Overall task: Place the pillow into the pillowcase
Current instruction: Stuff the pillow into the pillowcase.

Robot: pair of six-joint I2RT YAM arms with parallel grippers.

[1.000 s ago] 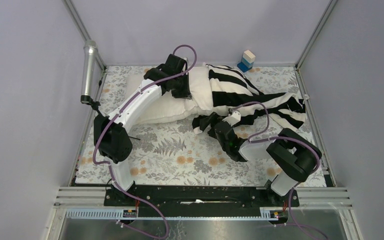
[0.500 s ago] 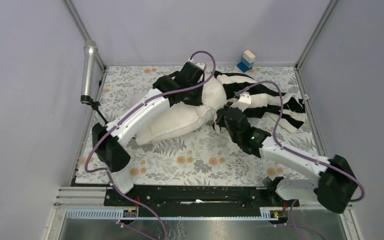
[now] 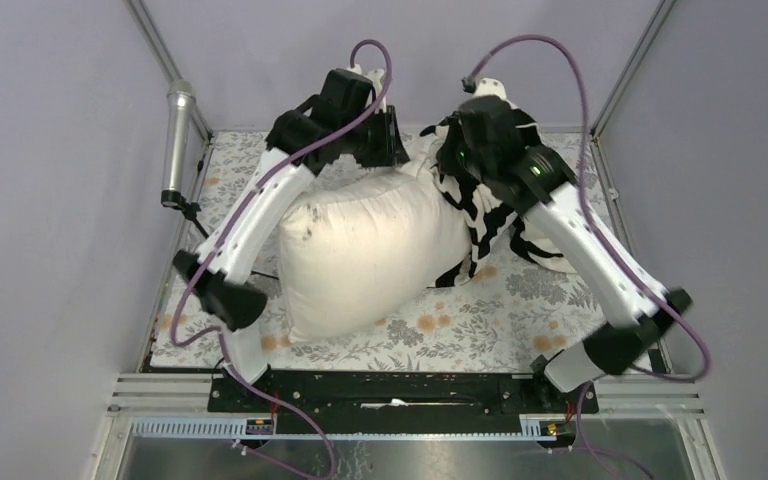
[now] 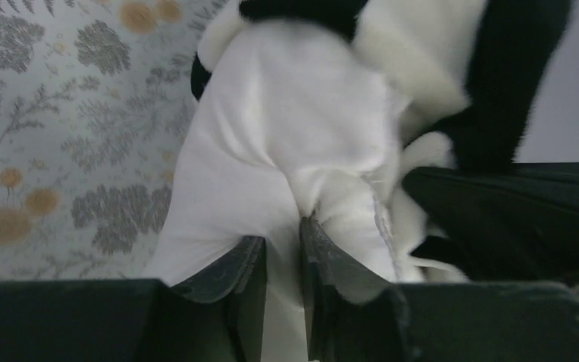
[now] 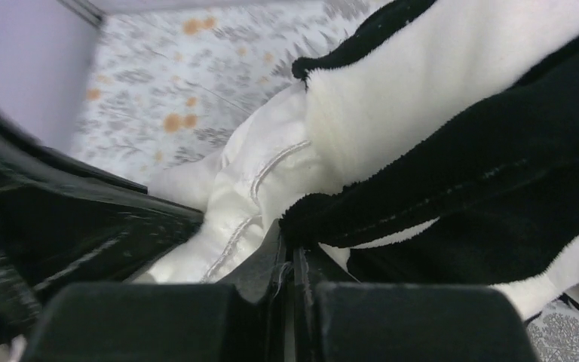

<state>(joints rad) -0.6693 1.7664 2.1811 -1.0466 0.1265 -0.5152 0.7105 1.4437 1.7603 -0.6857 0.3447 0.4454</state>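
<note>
Pillow (image 3: 370, 250) now raised over floral cloth (image 3: 440, 330), pinched in left claw (image 4: 283, 230); pillowcase (image 5: 460, 151) pinched in right claw (image 5: 288, 241).

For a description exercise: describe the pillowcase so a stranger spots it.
On the floral table cover rests a plump cream pillow. The pillowcase is the limp cloth bunched at its right end, the only striped thing, black and white.

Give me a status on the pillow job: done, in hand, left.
Done: only the far end of the pillow looks tucked into the mouth of the pillowcase.
In hand: the left gripper pinches pillow fabric, the right gripper clamps the pillowcase edge, both raised at the far side.
Left: most of the pillow is bare; the pillowcase must be drawn over it.
</note>
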